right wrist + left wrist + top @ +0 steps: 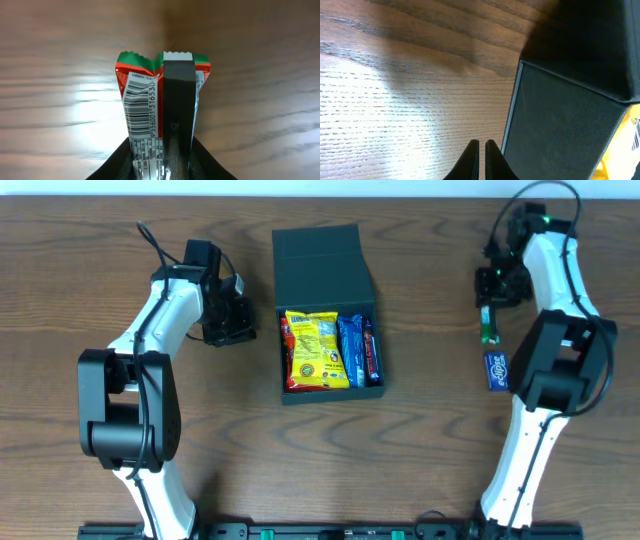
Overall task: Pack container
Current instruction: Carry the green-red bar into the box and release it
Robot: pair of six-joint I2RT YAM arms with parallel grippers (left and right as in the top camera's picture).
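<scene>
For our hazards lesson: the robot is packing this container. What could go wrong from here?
1. The right end effector pinches the green packet off-centre, so it may twist or slip.
2. The container already holds a yellow packet, a red packet and blue packets; another may not lie flat.
3. The left end effector sits shut close beside the container and could nudge it.

The table (420, 460) is brown with a streaky wood grain, and the container (320, 255) is matte dark teal-green. Its yellow packet (318, 350) with print lies on a red packet beside blue packets (352, 352). The wrapper (142, 115) is red with a green crimped end and a white barcode panel
</scene>
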